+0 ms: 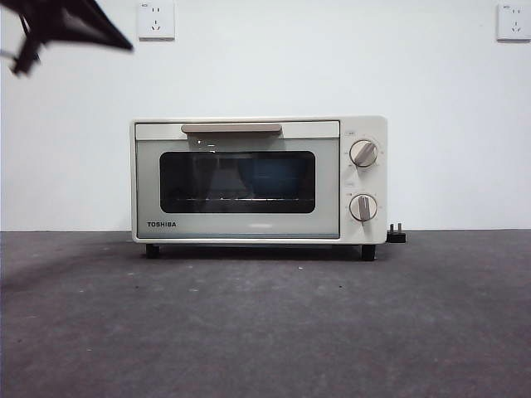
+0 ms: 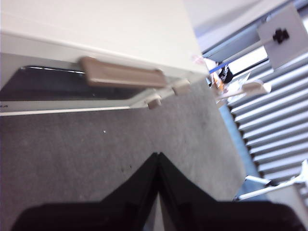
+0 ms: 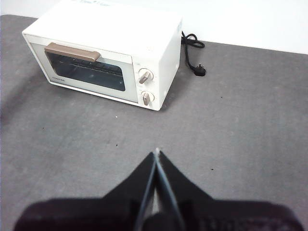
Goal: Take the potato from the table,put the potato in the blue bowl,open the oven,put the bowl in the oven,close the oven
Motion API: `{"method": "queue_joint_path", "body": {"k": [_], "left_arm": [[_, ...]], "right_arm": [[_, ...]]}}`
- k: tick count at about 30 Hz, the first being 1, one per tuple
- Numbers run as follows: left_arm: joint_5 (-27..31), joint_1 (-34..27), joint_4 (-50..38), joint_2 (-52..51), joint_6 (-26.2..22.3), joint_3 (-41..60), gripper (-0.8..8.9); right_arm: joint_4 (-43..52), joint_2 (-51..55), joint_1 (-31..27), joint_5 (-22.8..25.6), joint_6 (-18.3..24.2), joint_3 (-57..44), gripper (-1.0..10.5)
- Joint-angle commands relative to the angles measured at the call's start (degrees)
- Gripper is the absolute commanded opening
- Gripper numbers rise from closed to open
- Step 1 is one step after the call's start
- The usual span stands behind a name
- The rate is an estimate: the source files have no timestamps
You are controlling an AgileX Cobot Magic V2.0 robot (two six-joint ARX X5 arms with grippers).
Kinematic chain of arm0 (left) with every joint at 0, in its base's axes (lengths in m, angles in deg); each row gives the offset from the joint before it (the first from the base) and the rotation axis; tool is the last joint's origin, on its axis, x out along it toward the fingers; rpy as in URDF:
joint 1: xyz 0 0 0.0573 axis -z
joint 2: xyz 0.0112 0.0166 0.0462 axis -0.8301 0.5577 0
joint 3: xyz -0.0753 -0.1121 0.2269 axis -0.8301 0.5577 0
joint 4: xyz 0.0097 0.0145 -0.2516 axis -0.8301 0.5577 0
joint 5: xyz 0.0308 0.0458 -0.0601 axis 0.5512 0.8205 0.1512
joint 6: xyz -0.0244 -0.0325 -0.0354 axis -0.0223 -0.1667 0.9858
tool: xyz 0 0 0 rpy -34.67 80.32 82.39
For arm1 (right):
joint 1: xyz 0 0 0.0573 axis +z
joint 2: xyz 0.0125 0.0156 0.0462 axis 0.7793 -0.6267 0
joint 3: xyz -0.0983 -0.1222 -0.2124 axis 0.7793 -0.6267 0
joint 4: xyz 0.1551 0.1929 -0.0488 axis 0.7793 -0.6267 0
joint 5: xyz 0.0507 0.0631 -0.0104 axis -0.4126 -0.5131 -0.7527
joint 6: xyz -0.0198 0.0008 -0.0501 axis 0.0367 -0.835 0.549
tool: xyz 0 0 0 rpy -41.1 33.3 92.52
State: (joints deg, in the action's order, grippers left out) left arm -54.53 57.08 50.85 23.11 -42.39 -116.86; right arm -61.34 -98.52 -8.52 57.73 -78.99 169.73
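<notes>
The cream-white oven [image 1: 249, 222] stands at the back of the table [image 1: 265, 332] with its door shut and its beige handle [image 1: 231, 128] at the top. Through the dark glass a blue shape shows inside, the blue bowl [image 1: 278, 176]. The potato is hidden. My left gripper [image 2: 158, 155] is shut and holds nothing; it hangs high over the table in front of the oven [image 2: 106, 29]. A black arm tip [image 1: 66, 21] shows in the front view's top left corner. My right gripper [image 3: 157, 153] is shut and holds nothing, well back from the oven [image 3: 110, 33].
Two round knobs [image 1: 363, 152] [image 1: 362, 207] sit on the oven's right side. A black power cord with plug [image 3: 195, 57] lies behind the oven's right end; the plug [image 1: 397, 234] also shows in the front view. Two wall sockets [image 1: 156, 21] [image 1: 513, 21] are on the white wall.
</notes>
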Motion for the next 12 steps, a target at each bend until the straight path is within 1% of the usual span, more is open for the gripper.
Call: {"method": "queue_joint_path", "body": {"k": [1,4,8,12], "left_arm": [[1.9,0.2,3.0,-6.8,-6.3,-0.1,-0.06],[4.2,0.2,4.2,-13.5,-6.4,-0.1,-0.05],[4.2,0.2,5.3,-22.0,-6.3,-0.1,-0.04],[4.2,0.2,5.3,-28.0,-6.3,-0.1,-0.04]], "right_arm": [[-1.0,0.1,0.0,0.3,-0.8,-0.5,0.0],[-1.0,0.1,0.0,0.3,-0.8,-0.5,0.0],[-1.0,0.1,0.0,0.3,-0.8,-0.5,0.0],[-1.0,0.1,0.0,0.3,-0.8,-0.5,0.0]]}}
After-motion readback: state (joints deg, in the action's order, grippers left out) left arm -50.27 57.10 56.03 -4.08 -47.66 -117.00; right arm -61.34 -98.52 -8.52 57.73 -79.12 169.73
